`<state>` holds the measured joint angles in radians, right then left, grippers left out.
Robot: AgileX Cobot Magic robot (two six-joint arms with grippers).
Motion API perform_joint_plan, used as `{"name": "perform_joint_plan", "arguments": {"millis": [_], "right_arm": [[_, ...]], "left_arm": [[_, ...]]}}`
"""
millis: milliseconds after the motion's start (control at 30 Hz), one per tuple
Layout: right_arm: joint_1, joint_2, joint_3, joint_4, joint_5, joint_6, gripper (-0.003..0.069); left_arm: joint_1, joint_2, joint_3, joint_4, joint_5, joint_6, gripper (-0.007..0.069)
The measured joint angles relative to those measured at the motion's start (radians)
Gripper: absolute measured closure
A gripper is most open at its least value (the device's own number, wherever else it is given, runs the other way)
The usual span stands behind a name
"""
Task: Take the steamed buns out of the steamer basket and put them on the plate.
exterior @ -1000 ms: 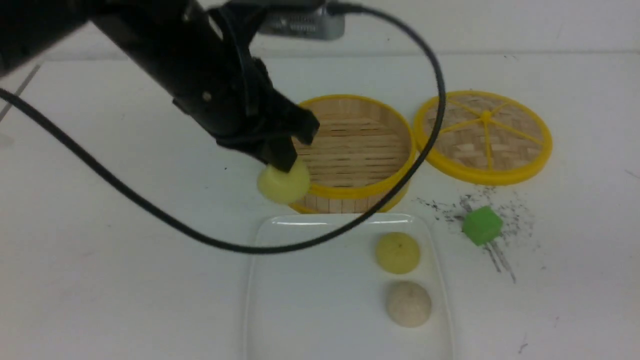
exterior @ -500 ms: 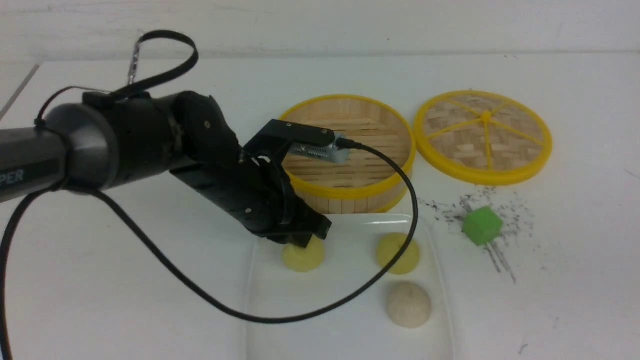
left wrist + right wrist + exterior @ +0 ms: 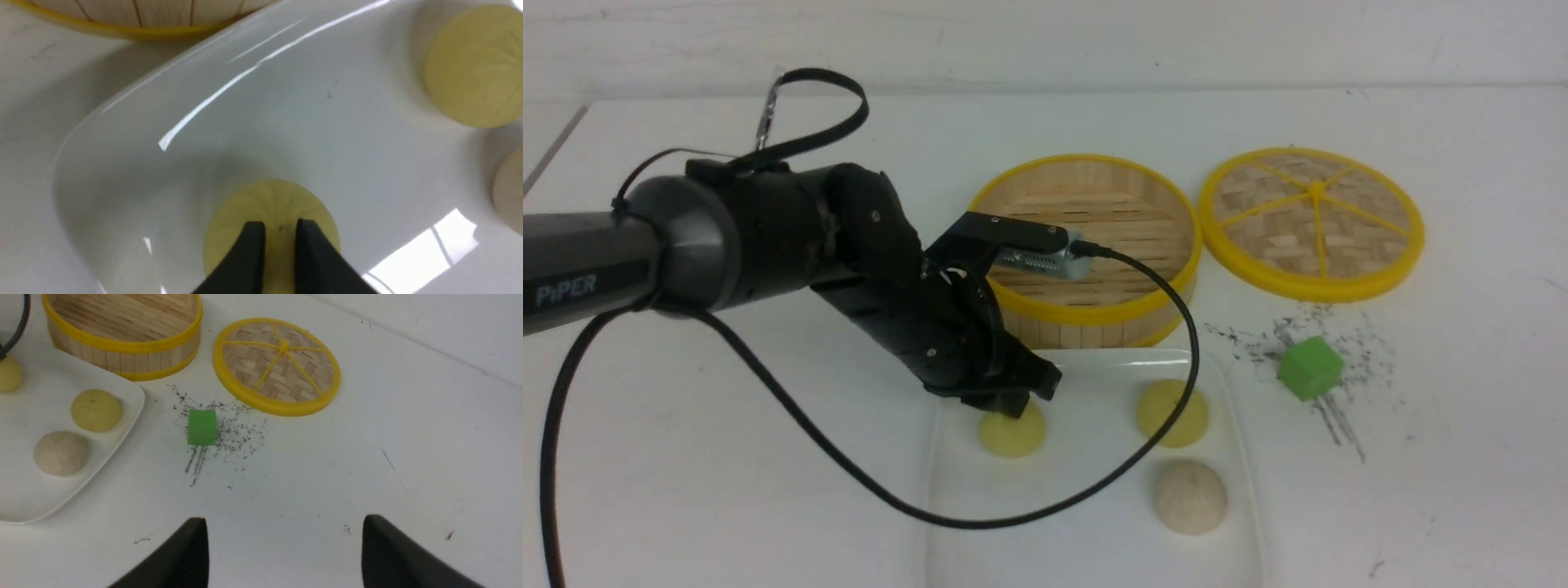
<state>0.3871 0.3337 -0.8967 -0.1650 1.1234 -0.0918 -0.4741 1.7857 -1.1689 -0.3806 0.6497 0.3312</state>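
The left arm (image 3: pixel 727 237) reaches down over the far left corner of the plate (image 3: pixel 1086 531), and the left fingers (image 3: pixel 251 253) stand just on top of a yellow bun (image 3: pixel 1011 434) that lies on the plate there. In the left wrist view the two fingers have only a narrow gap between them, and a strip of the bun shows through this gap. The bun is much wider than the gap, so the fingers do not go around it. If the tips touch the top of the bun or hang just above it, I cannot tell.

A second yellow bun (image 3: pixel 1172 412) sits on the far right part of the plate, well apart from the first, and an off-white bun (image 3: pixel 1190 496) sits just beside it on the nearer side (all three are with the dome up). The basket (image 3: pixel 1094 312) stands behind the plate, very near its far edge, and only its slatted floor shows inside.

The round lid (image 3: pixel 1312 220) lies flat on the bench (image 3: pixel 686 474) to the right of the basket, and a green cube (image 3: pixel 1309 368) rests near the plate's right side among dark marks (image 3: pixel 1347 425). A black cable (image 3: pixel 849 482) hangs from the arm and crosses in front of the plate.

The right fingers (image 3: pixel 179 555) are wide apart with nothing between them, above the bench on the right, well apart from the plate
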Motion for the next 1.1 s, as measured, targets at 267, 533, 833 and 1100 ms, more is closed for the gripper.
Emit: {"name": "perform_joint_plan", "arguments": {"millis": [267, 533, 833, 1100], "right_arm": [[0.000, 0.000, 0.000, 0.000, 0.003, 0.000, 0.0164], [0.000, 0.000, 0.000, 0.000, 0.002, 0.000, 0.0164], [0.000, 0.000, 0.000, 0.008, -0.015, 0.000, 0.0164], [0.000, 0.000, 0.000, 0.011, -0.049, 0.000, 0.0164]], "left_arm": [[0.001, 0.000, -0.103, 0.138, 0.091, -0.205, 0.0074], [0.001, -0.139, -0.354, 0.170, 0.252, -0.219, 0.0095], [0.001, -0.375, -0.462, 0.564, 0.301, -0.425, 0.0152], [0.001, -0.482, -0.462, 0.841, 0.397, -0.582, 0.0162]]}}
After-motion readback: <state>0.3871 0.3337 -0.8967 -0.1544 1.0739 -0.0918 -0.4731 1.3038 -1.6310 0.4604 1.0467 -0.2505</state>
